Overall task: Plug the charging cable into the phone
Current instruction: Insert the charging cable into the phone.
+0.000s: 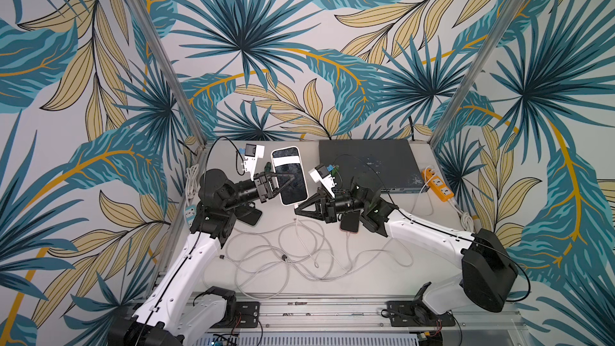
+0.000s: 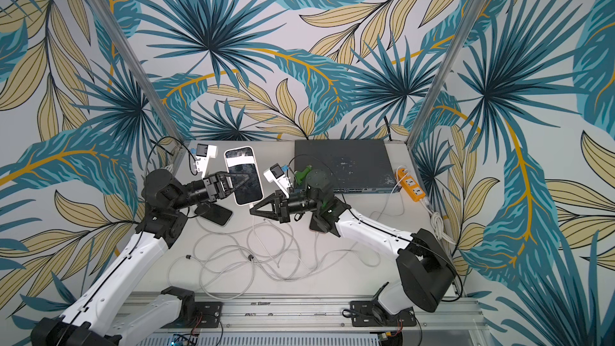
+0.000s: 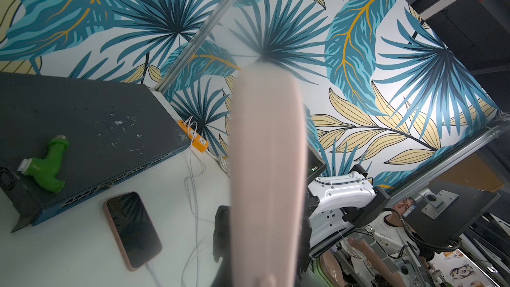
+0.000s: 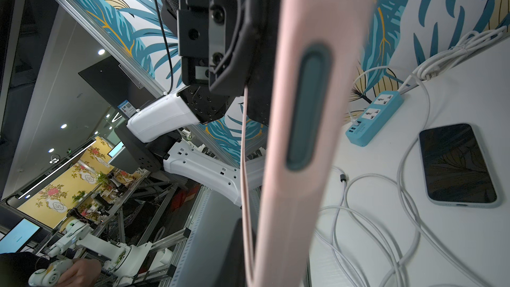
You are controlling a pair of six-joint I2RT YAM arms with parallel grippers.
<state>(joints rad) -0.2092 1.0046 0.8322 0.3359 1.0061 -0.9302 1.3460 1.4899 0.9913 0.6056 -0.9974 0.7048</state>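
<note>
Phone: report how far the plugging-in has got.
Done: the left gripper is shut on the phone and holds it up. In hand: the right gripper is shut on the cable end, right at the phone's lower edge. Left: seating the plug. In the right wrist view the phone's long side shows, not the port, so it can't be seen whether it is in yet.

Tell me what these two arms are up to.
The left gripper is shut on a pale-cased phone and holds it up off the table. The right gripper is shut on the end of the white charging cable, with its fingers right at the phone's bottom edge. The pictures do not show whether the plug is seated in the port.
</note>
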